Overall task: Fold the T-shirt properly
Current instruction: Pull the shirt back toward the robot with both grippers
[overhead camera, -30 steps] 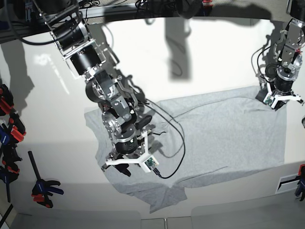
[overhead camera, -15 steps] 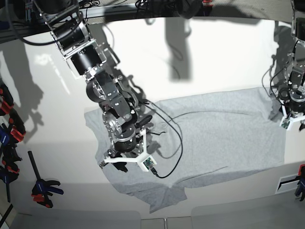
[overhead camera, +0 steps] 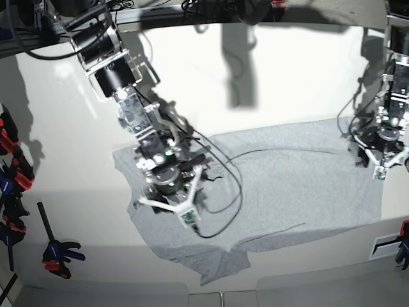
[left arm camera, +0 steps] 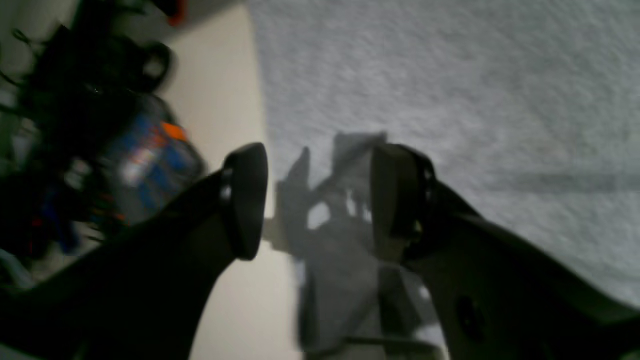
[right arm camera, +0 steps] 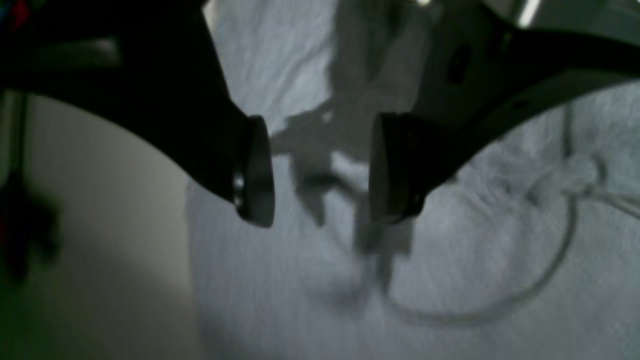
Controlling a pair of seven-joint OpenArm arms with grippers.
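Note:
The light grey T-shirt (overhead camera: 287,185) lies spread on the white table (overhead camera: 268,96), plain side up, with its lower left part rumpled. My right gripper (overhead camera: 161,204) hangs just above the shirt's left part. In the right wrist view it (right arm camera: 322,170) is open and empty over wrinkled cloth (right arm camera: 300,280) near the shirt's edge. My left gripper (overhead camera: 382,158) is over the shirt's right edge. In the left wrist view it (left arm camera: 320,200) is open and empty, straddling the line between cloth (left arm camera: 450,75) and bare table (left arm camera: 225,110).
A black cable (overhead camera: 225,192) from the right arm loops over the shirt, and shows in the right wrist view (right arm camera: 550,270). Clamps lie along the table's left edge (overhead camera: 59,254) and at the right edge (overhead camera: 402,246). The table's front edge is near the shirt's bottom hem.
My left gripper has moved down along the shirt's right edge from its far corner. My right gripper has shifted slightly up and turned above the shirt's left part. Both stay open.

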